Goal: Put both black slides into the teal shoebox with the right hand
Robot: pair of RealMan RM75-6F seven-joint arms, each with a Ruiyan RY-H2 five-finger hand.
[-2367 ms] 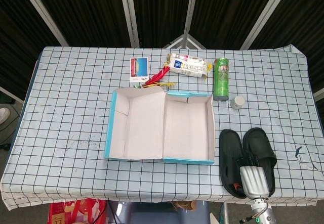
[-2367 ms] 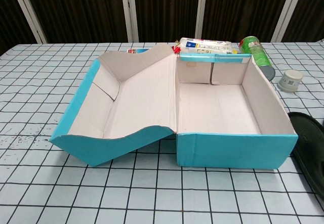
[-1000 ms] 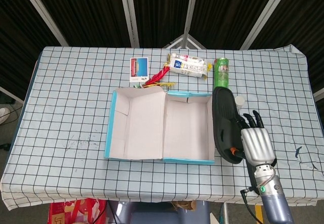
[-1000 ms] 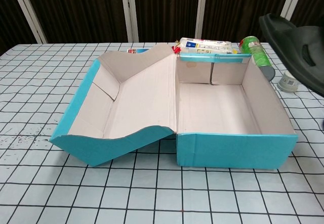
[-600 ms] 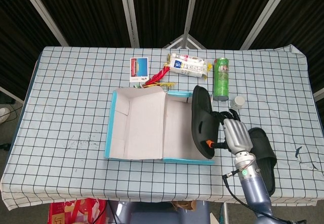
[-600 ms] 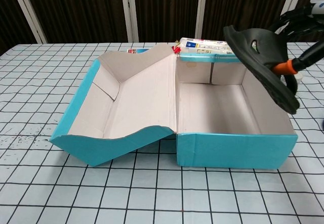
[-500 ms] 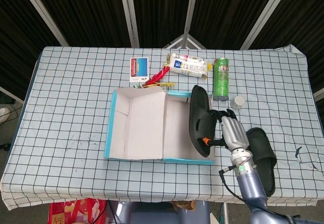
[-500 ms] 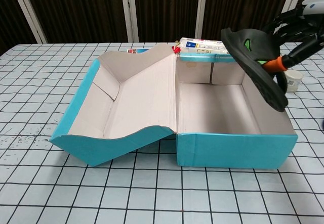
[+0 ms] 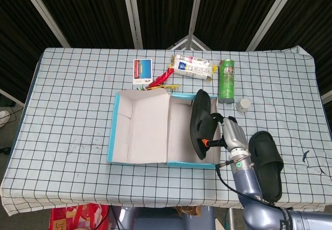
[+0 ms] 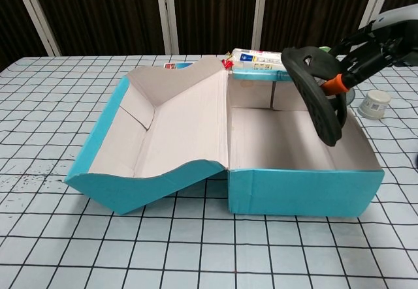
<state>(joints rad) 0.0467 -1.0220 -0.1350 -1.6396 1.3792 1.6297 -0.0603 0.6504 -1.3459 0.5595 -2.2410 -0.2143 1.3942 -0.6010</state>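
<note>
Two slides: one black slide [image 9: 201,123] is up in the air, the other slide [image 9: 266,164] lies flat on the checked tablecloth [image 9: 67,100] to the right of the teal shoebox [image 9: 164,135]
Right hand: the right hand [image 9: 232,136] grips the raised slide, fingers wrapped over its strap, sole turned on edge
Held slide vs box: hangs tilted over the right compartment of the shoebox, toe end dipping inside near the right wall; can't tell if it touches the bottom
Change: half a second back the slide sat closer to the box's right wall and higher, now it has slid further in over the open compartment; a couple of seconds ago both slides lay side by side right of the box
Left hand: neither camera shows it
Box: lid folded open to the left, same spot as before
Behind the box: green can [image 9: 226,80], white packet [image 9: 193,67], small white cup [image 9: 243,105], none of them shifted
</note>
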